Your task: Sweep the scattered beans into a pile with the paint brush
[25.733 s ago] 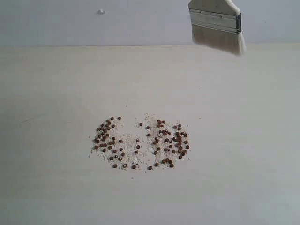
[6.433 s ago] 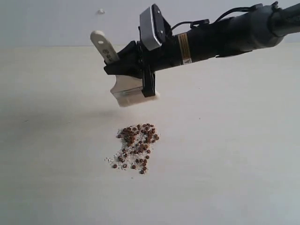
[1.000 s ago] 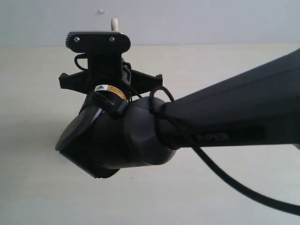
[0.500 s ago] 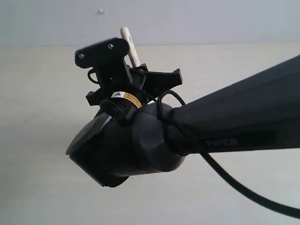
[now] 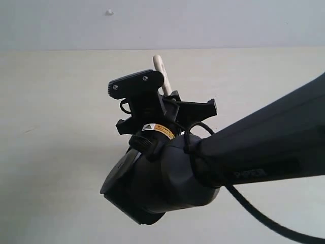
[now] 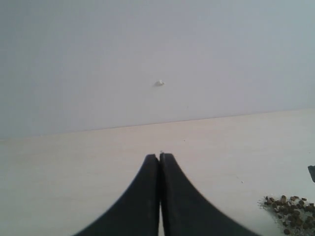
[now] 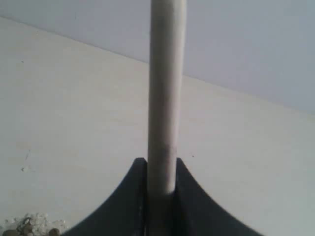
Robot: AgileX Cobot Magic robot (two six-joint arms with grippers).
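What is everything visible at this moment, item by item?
beans: one clump of many, reddish-brown with pale crumbs, on the table; hidden by the arm in the exterior view
paint brush: one, pale wooden handle showing, bristles hidden
table: one, cream, under everything
wall: one, pale grey, behind the table
speck: one, white, on the wall
right arm: one, black, filling the exterior view
left end effector: one, black, shut, empty
right end effector: one, black, shut on the brush handle

paint brush (image 7: 167,98) between jaws of right hand (image 7: 161,162), beans (image 6: 290,209) on table (image 6: 74,172), near right hand
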